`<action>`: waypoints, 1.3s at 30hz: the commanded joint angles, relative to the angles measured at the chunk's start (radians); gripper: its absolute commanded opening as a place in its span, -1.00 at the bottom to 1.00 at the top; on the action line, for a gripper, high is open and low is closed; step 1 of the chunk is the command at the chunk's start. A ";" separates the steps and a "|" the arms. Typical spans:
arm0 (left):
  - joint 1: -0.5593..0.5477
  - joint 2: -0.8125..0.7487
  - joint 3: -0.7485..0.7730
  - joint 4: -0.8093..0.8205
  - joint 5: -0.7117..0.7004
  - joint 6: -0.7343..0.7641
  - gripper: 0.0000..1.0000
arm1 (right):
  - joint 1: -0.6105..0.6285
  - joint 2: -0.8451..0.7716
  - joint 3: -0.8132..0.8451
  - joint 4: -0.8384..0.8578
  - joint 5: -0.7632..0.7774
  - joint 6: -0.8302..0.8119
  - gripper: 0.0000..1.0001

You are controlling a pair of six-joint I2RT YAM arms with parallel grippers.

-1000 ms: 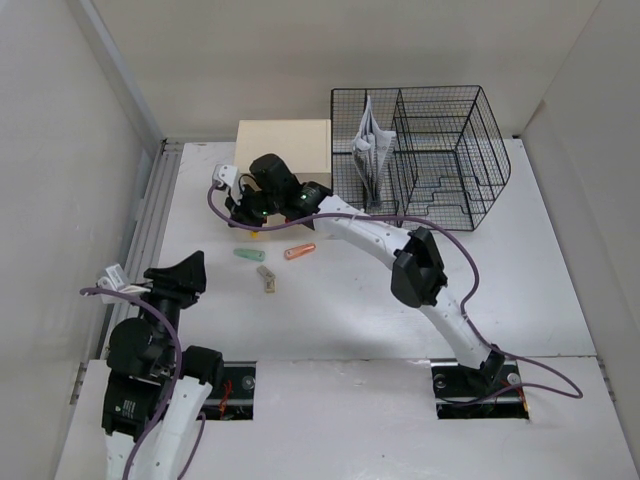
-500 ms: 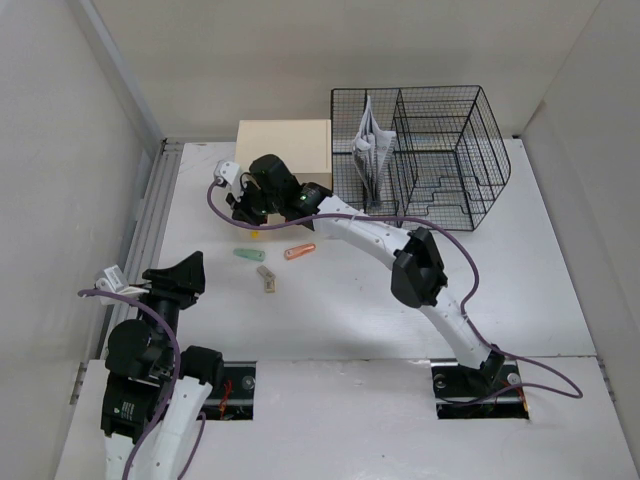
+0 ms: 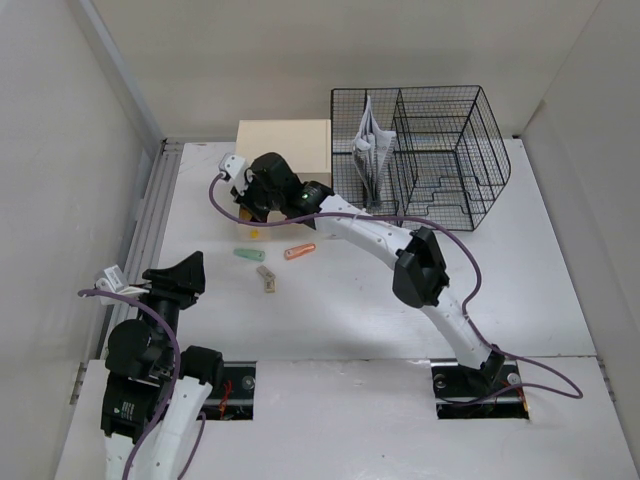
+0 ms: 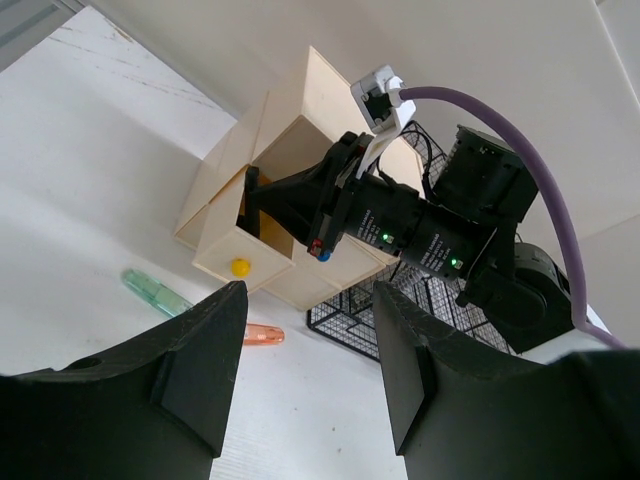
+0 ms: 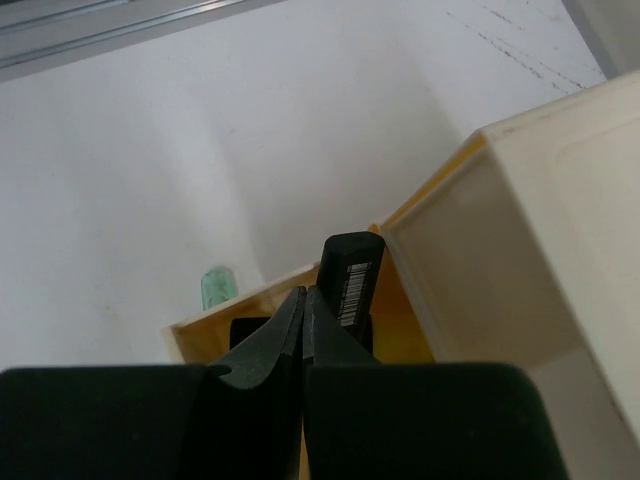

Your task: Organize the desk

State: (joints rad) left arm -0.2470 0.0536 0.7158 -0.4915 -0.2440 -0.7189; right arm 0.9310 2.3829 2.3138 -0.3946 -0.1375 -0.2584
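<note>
desk (image 3: 520,280) under and around the drawer box (image 3: 285,145), seemingly partly tidied; right gripper (image 5: 305,296) pressed together in the box's open drawer (image 4: 240,262); three small pieces (image 3: 299,251) waiting just before the box; left gripper (image 4: 310,300) apart, farther off

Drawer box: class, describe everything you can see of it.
The drawer box is a pale beige, wood-looking cabinet standing upright at the desk's far edge, beside the basket. One low drawer with a yellow knob is pulled out, showing a yellow-orange inside. The right end effector reaches into it, beside a black barcoded item.
</note>
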 commanded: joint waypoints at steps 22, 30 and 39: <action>-0.005 -0.021 0.042 0.018 0.000 0.013 0.00 | 0.011 -0.080 0.118 0.011 -0.019 -0.007 -1.00; -0.005 -0.021 0.033 0.018 0.009 0.013 0.00 | 0.011 -0.057 0.118 0.071 0.090 0.004 -1.00; -0.005 -0.021 0.033 0.018 0.009 0.013 0.00 | 0.011 -0.037 0.093 0.137 0.148 -0.005 -1.00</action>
State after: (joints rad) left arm -0.2470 0.0460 0.7227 -0.4923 -0.2405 -0.7189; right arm 0.9413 2.3760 2.3875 -0.3496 -0.0406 -0.2695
